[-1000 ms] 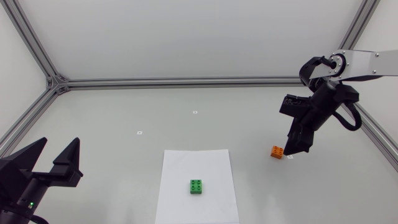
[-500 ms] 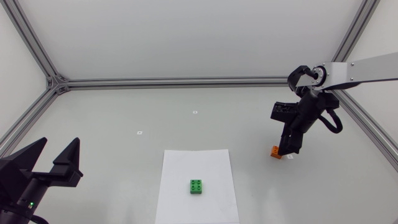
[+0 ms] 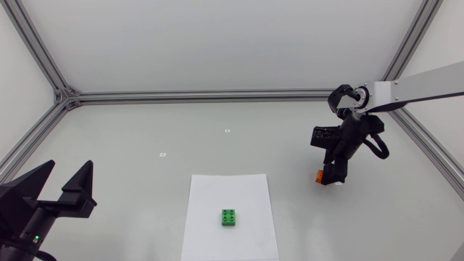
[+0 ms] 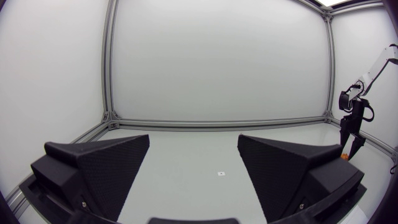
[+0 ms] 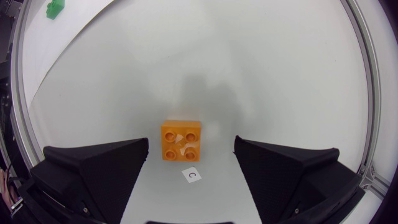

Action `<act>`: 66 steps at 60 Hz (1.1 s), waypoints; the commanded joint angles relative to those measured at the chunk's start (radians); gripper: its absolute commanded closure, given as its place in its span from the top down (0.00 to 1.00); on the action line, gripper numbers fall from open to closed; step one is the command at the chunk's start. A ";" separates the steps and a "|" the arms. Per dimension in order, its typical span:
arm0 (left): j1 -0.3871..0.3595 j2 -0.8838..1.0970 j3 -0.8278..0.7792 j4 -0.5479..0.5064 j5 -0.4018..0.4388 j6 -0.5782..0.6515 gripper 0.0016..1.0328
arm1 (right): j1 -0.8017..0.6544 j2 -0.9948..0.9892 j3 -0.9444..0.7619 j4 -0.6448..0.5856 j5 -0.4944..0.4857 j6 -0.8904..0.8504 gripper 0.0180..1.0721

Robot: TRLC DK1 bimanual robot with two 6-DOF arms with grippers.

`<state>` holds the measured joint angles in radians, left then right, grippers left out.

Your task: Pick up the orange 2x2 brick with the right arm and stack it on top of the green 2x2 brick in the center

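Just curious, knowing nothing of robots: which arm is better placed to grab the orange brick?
Right. The right gripper, open, hangs over the orange brick; the left gripper sits far away.

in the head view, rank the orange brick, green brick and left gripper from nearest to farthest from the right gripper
1. orange brick, at the tips of the right gripper
2. green brick, on the paper sheet, centre
3. left gripper, far left side

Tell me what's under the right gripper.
The orange 2x2 brick sits studs-up on the table below the open right gripper, a small white marker beside it. In the head view the gripper covers most of the brick.
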<state>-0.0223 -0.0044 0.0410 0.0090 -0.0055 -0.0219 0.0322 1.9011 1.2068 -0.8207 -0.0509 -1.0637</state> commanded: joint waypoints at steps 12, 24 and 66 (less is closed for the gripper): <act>0.005 -0.008 -0.041 -0.015 0.004 0.013 0.96 | 0.015 0.032 -0.043 0.029 0.014 -0.033 0.90; 0.005 -0.008 -0.041 -0.015 0.004 0.013 0.96 | 0.017 0.033 -0.041 0.031 0.017 -0.032 0.80; 0.005 -0.008 -0.041 -0.015 0.004 0.013 0.96 | 0.028 0.030 -0.056 0.040 0.029 -0.024 0.60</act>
<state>-0.0223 -0.0044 0.0410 0.0086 -0.0059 -0.0219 0.0498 1.9118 1.1690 -0.7807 -0.0280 -1.0710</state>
